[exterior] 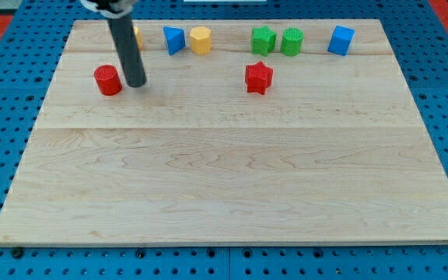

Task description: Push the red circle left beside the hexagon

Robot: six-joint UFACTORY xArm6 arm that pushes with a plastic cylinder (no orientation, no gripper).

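Camera view, upper left: my tip (136, 82), a bare rod grasping nothing, sits just right of the red circle (108, 80), placed to shove it leftward.

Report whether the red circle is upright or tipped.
Upright: the red circle stands on its flat base, round top facing up, just left of my tip.

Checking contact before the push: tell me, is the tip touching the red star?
No, my tip sits just right of the red circle, far from the red star.
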